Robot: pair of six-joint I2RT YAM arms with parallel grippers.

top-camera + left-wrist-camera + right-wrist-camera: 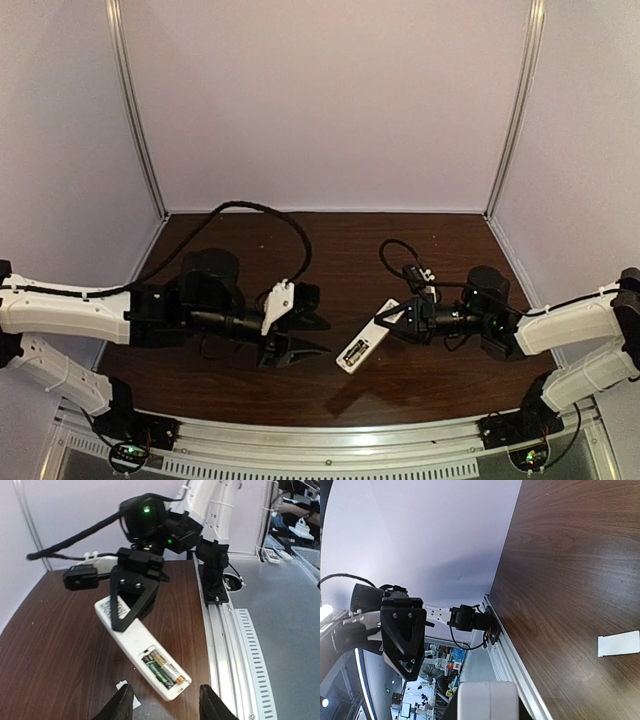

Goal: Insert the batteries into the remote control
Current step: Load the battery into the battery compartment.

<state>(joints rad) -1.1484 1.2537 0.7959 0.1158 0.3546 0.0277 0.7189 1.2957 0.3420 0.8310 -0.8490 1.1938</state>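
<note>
Remote (360, 348) sits right of centre in the top view, slanting from lower left to upper right, its back up and the battery recess uncovered. The right fingers (392, 318) are closed tight on its upper right end. The left fingers (298, 348) stand just to the left of it, not touching it, spread apart with nothing between them. The bench (340, 250) is dark wood

In the left wrist view the remote (135, 640) runs from the centre down to the lower middle. Two batteries (162, 669) lie side by side in the recess at its lower end, one dark, one paler with a gold band. The black right fingers (131, 600) clamp its upper half. The left fingers (120, 706) show as two dark tips at the bottom edge, a clear gap between them and nothing held; the remote's lower end lies just above that gap. A small white cover (121, 685) lies on the bench beside that end, partly behind the tip at lower left. The remote is held up clear of the bench

In the right wrist view only a white end of the remote (487, 700) shows at bottom middle. The cover (618, 643) lies flat on the bench at the right edge, and the left fingers (402, 635) hang at the left
</note>
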